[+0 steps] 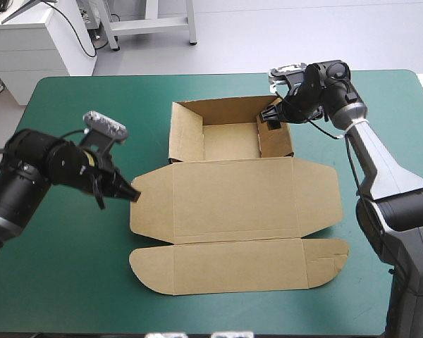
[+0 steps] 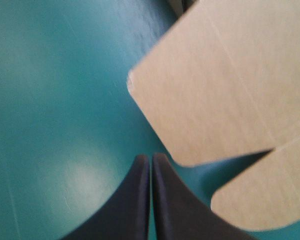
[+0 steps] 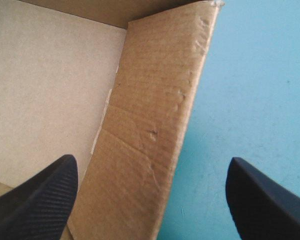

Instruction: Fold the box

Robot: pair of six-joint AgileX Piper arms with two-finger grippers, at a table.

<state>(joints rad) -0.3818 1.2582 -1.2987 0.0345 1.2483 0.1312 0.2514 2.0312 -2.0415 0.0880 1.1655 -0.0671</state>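
Box (image 1: pixel 233 204) mid-table, lid flat; right gripper (image 1: pixel 271 117) spread astride the tray's right wall (image 3: pixel 150 115), left gripper (image 1: pixel 130 191) pinched empty beside the lid flap (image 2: pixel 215 85): an off-centre squeeze could buckle that wall.

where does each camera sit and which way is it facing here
High: above and behind the robot, facing forward and down on the table and box; both arms, left gripper and right gripper show.
Left wrist: over the left wrist, facing along its shut fingers to the lid's left flap.
Right wrist: over the right wrist, facing down onto the tray's right wall between its open fingers.
Shared: high and right wrist both show that wall; high and left wrist that flap.
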